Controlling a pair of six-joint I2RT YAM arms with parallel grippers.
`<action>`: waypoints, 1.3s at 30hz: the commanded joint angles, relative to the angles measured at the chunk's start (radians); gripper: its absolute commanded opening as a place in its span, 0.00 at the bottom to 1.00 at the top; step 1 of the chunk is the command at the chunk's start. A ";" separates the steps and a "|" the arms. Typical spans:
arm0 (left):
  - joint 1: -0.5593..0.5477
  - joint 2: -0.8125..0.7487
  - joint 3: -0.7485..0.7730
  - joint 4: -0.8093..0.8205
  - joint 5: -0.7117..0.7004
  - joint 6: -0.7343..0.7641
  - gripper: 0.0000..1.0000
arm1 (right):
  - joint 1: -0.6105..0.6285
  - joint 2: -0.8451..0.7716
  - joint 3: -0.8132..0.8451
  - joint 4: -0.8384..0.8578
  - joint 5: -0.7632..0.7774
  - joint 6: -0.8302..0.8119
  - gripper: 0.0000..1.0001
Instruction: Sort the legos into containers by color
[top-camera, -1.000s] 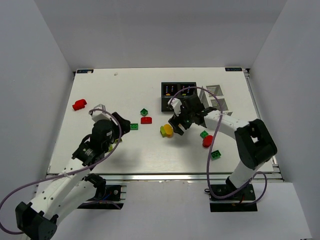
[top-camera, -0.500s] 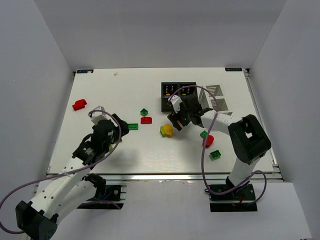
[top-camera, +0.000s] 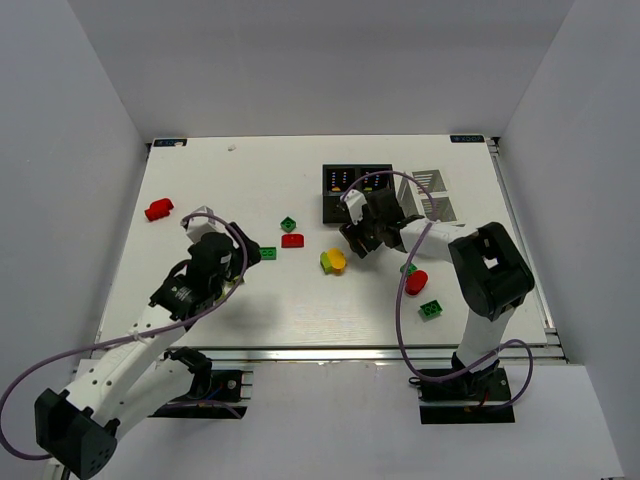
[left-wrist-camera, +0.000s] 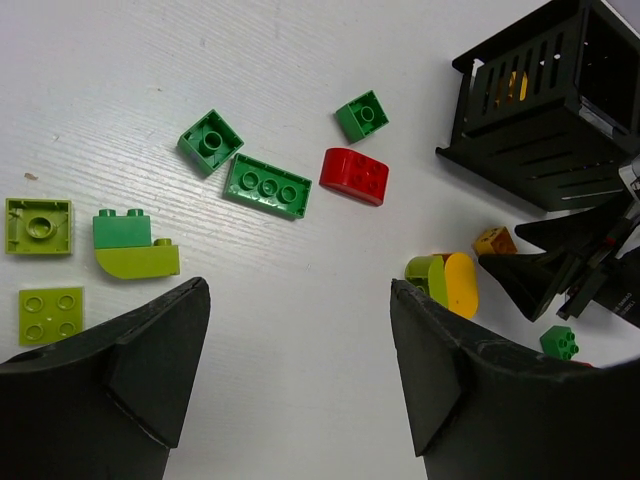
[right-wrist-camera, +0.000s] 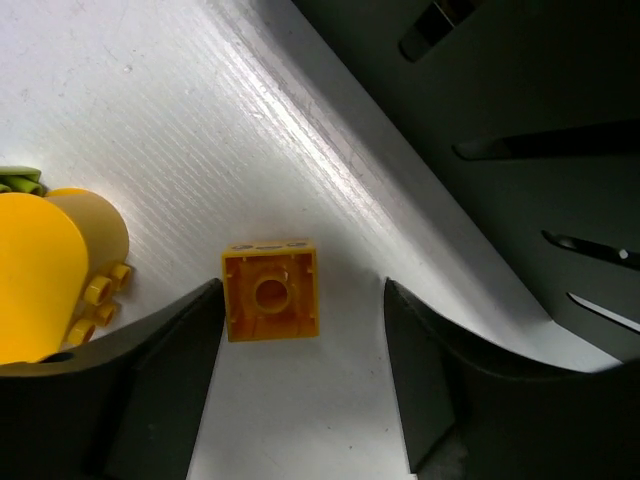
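Nearest the onlooker, the left gripper (left-wrist-camera: 300, 300) hangs over the table (left-wrist-camera: 300, 60) on a bent arm. Its fingers are spread wide with nothing between them, and green bricks (left-wrist-camera: 266, 185) lie scattered ahead of it.

Farther in, the right arm folds at the elbow and reaches leftward, wrist pitched down, so that the right gripper (right-wrist-camera: 302, 300) stands low over the table. Its fingers are apart and straddle a small orange brick (right-wrist-camera: 270, 292); a clear gap shows at one finger, so no grip is made. The brick lies hollow side up, just beside a yellow rounded brick (right-wrist-camera: 40, 275) and near the front wall of the black box (right-wrist-camera: 480, 120).

By its look the orange brick is light, stiff and smooth. It would likely skid if nudged from one side only, so its two flat opposite walls are the place to pinch.

At the far side, right of the box, stands the white basket (top-camera: 437, 200).
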 joint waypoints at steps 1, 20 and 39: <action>-0.002 0.025 0.048 0.021 0.003 0.016 0.82 | 0.000 -0.002 0.014 0.037 -0.038 0.006 0.65; -0.002 0.114 0.005 0.213 0.169 0.082 0.83 | -0.010 -0.346 0.018 -0.066 -0.406 -0.154 0.00; -0.004 0.261 0.056 0.293 0.381 0.231 0.82 | -0.104 -0.040 0.477 -0.052 -0.395 0.190 0.13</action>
